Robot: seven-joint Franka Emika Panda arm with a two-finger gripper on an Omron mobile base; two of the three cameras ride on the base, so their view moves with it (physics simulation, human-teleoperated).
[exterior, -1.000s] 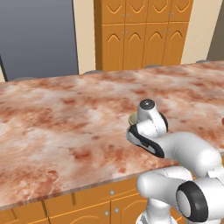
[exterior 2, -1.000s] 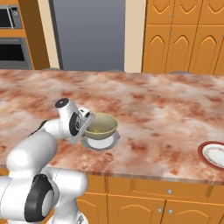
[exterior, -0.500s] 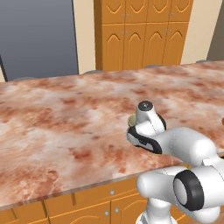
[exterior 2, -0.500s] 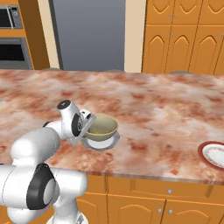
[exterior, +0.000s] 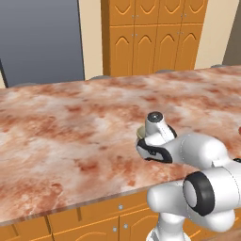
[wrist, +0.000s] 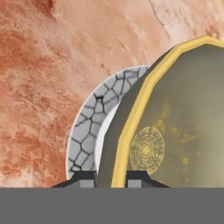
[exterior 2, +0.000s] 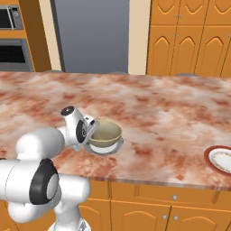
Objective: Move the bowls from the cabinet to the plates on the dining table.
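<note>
One bowl, rigid, smooth-walled and probably slippery, pinched at its thin rim by closed claw; set over grey-rimmed plate on counter.

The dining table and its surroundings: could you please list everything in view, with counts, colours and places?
bowl: one, olive outside, yellowish inside, held just above the grey-rimmed plate near the table's front edge.
grey-rimmed plate: one, grey crackled rim, white centre, under the bowl.
red-rimmed plate: one, red rim, white centre, at the table's right end, cut by the picture's edge.
dining table: one, reddish-pink marbled top, orange doors below.
tall cupboards: orange, behind the table.
wall oven: dark, far left.
pincer: one, dark tips, shut on the bowl's rim.
</note>
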